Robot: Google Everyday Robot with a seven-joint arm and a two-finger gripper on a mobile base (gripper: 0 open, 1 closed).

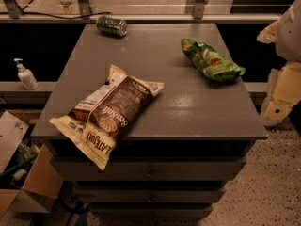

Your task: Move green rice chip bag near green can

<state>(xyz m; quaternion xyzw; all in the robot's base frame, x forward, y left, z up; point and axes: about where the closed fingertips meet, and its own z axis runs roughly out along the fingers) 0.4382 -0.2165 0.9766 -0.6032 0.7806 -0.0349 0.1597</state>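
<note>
Crinkly bright-green rice chip bag (211,59) on grey table (188,107), right side; gripper (270,32) near it, off table's right edge, grip state can't tell. Small dark-green metal can (112,26) back-left.

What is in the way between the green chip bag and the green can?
Nothing visible. Bare table top lies between the green rice chip bag and the green can at the far left. The brown snack bag lies nearer the front, off that line. The gripper is off the table's right side.
</note>
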